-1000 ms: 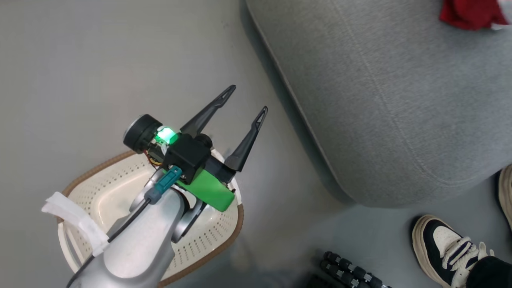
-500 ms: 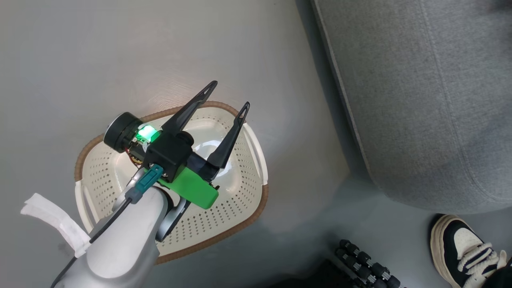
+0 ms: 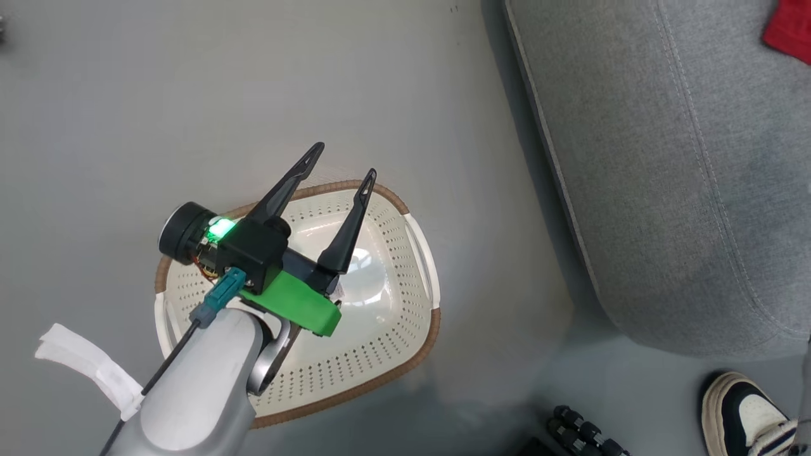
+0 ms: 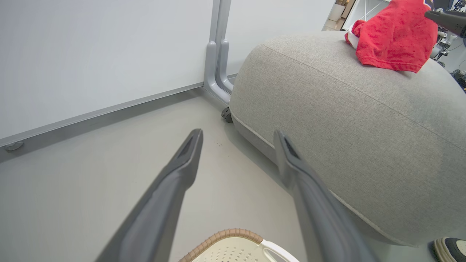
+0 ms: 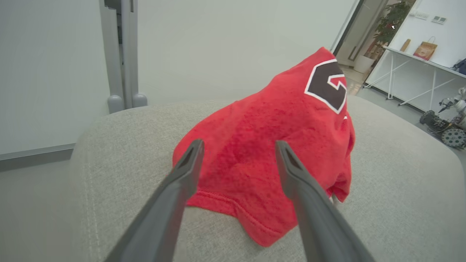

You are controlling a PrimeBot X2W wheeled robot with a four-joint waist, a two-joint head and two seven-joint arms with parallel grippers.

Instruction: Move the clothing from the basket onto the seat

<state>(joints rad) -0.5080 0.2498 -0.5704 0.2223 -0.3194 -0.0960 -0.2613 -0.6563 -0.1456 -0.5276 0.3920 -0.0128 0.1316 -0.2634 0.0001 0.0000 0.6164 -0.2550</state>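
Note:
The cream-white basket with its brown rim stands on the floor in the head view; the inside that shows is bare plastic. My left gripper hangs open above its far rim with nothing between the fingers. Its wrist view shows the same gripper pointing past the basket rim toward the seat. Red clothing with a dark letter patch lies bunched on the grey seat. My right gripper stands open just before it, holding nothing. A corner of the clothing shows on the seat.
A person's shoe stands on the floor by the seat's near corner, beside a dark ribbed part. A white wall panel with a grey post runs behind the seat. Grey floor surrounds the basket.
The head camera has swung, so the basket shows more fully and the seat lies farther right. My left gripper stays open over the basket.

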